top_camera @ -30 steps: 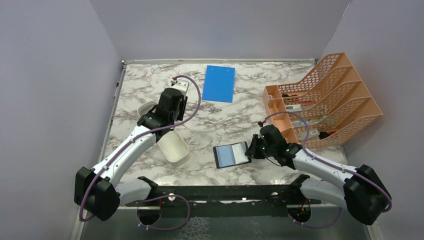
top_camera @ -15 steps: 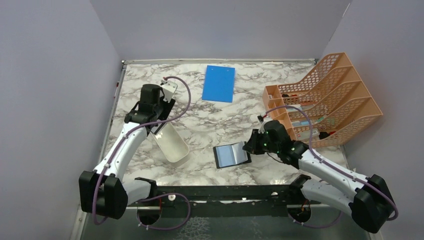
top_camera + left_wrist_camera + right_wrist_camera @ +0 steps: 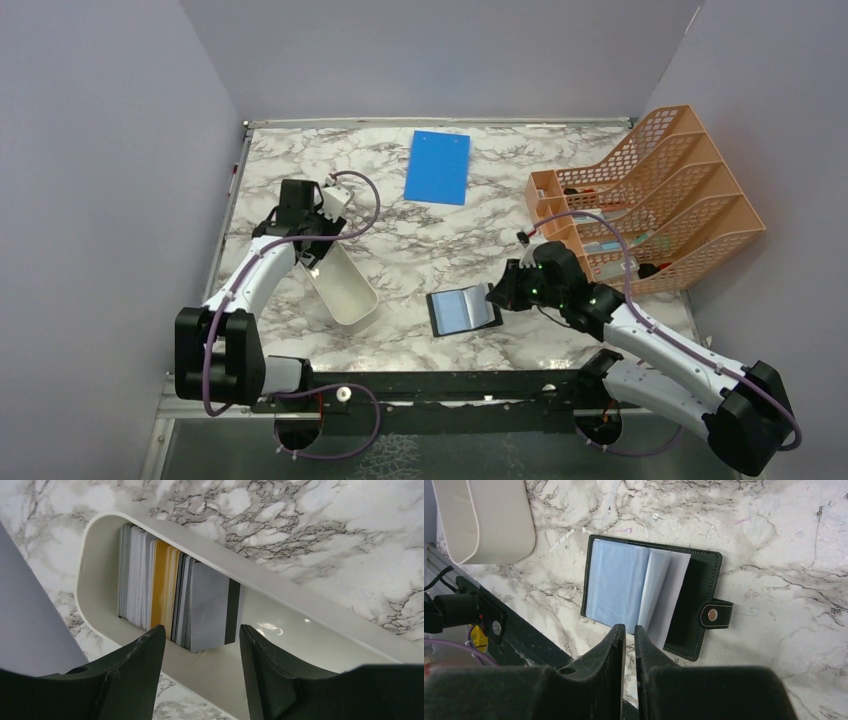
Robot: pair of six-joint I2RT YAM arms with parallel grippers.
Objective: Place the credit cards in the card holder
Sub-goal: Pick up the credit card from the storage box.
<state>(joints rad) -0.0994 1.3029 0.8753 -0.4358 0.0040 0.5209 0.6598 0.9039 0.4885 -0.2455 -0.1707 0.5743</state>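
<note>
Left wrist view: the left fingers [image 3: 145,650] stand apart just above the credit cards [image 3: 170,597], stacked on edge in the white tray [image 3: 300,600] near the tabletop's [image 3: 774,530] left edge. The card holder [image 3: 624,587] lies open by the near edge. The right fingers [image 3: 616,640] are nearly together over it, and whether they grip anything is unclear.

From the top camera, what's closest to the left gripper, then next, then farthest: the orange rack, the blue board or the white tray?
1. The white tray, right under the left gripper.
2. The blue board, at the back middle.
3. The orange rack, far right.
</note>
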